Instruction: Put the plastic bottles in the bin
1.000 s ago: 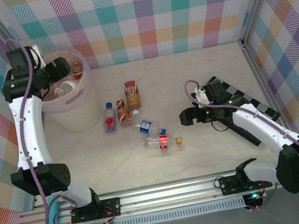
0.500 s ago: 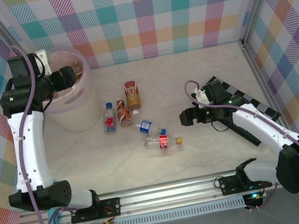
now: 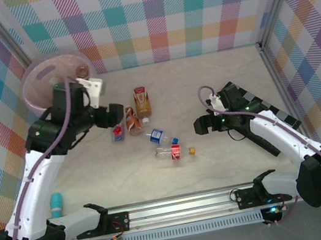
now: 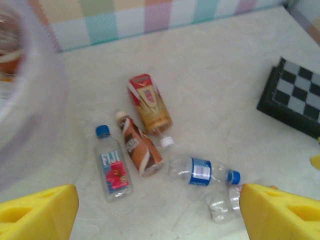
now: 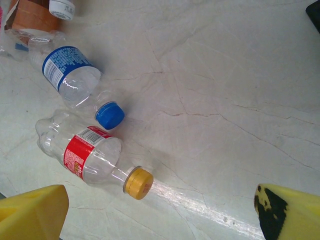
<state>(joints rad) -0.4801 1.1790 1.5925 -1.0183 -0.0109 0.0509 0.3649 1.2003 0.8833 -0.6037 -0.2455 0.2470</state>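
Pink bin [image 3: 43, 91]: at the far-left corner of the table [image 3: 215, 79], blurred, with something brown inside.
Left gripper [image 3: 114, 114]: released, yellow fingers [image 4: 37, 212] wide apart, nothing between them, over the Fiji bottle [image 4: 113, 170].
Right gripper [image 5: 160, 210]: released, empty, near the red-label bottle [image 5: 82, 155].
Loose bottles: all lie on the table. The Fiji bottle is just beside the brown bottle [image 4: 140, 147]. The tan red-topped bottle [image 4: 150, 105] is next. The blue-label bottle [image 4: 200, 171] lies by the red-label one.
Checkerboard [image 4: 295, 100]: at the right, apart from the bottles.

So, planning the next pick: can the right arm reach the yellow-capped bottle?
Likely yes: its open end effector hovers close to the bottle, which lies uncovered with nothing in between.
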